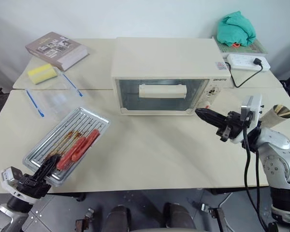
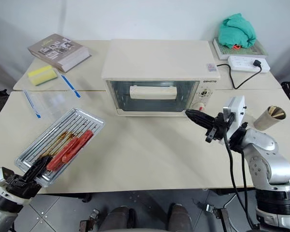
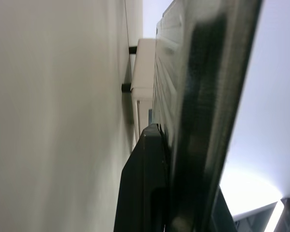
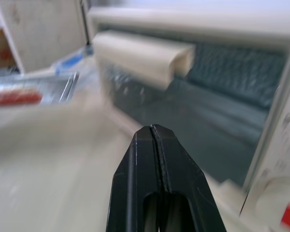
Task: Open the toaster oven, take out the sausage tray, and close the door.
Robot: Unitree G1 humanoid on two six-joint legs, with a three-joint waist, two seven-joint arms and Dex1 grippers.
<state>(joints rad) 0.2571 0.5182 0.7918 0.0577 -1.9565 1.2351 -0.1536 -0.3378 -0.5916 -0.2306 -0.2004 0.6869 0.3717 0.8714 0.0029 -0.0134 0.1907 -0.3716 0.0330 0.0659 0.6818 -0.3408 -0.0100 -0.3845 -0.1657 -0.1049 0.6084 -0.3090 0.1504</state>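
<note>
Beige table point(image 1: 150, 159) carries the toaster oven point(image 1: 166, 75) with its door point(image 1: 162, 94) shut. At near left lies the sausage tray point(image 1: 67, 142), its near edge clamped by the left gripper point(image 1: 47, 166). Right gripper point(image 1: 205, 116), clenched and empty, hovers near the oven's front; the task seems nearly complete.

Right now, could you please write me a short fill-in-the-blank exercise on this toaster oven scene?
1. The cream-white toaster oven's glass door is ____.
2. The silver ridged sausage tray holds ____ red sausages.
3. The left claw is shut on the tray's ____.
4. The right claw holds ____.

Missing: closed; two; rim; nothing
</note>
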